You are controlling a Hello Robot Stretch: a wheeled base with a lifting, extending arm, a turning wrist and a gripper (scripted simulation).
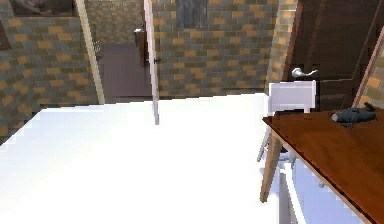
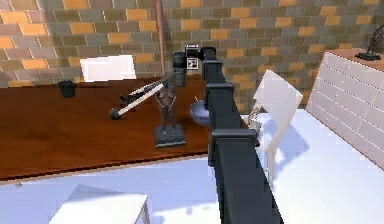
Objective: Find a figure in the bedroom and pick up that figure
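Observation:
My arm (image 2: 232, 140) reaches out over a brown wooden table (image 2: 60, 135) in the arm side view. The gripper (image 2: 167, 118) hangs down left of the white marker squares (image 2: 191, 56). Right at its far end a dark upright thing with a flat base (image 2: 170, 138) stands on the tabletop. I cannot tell whether the gripper holds anything. A small dark shape (image 2: 372, 45) stands on top of a white dresser (image 2: 350, 105) at the right. In the forward view, a dark object (image 1: 352, 116) lies on the table (image 1: 340, 160).
On the table are a pale bat-like stick (image 2: 135, 100), a dark bowl (image 2: 200, 113) and a small dark cup (image 2: 67, 88). White chairs (image 2: 108, 68) (image 2: 276, 100) (image 1: 290, 98) stand around it. A thin pole (image 1: 153, 60), a dark door (image 1: 330, 45) and brick walls lie ahead.

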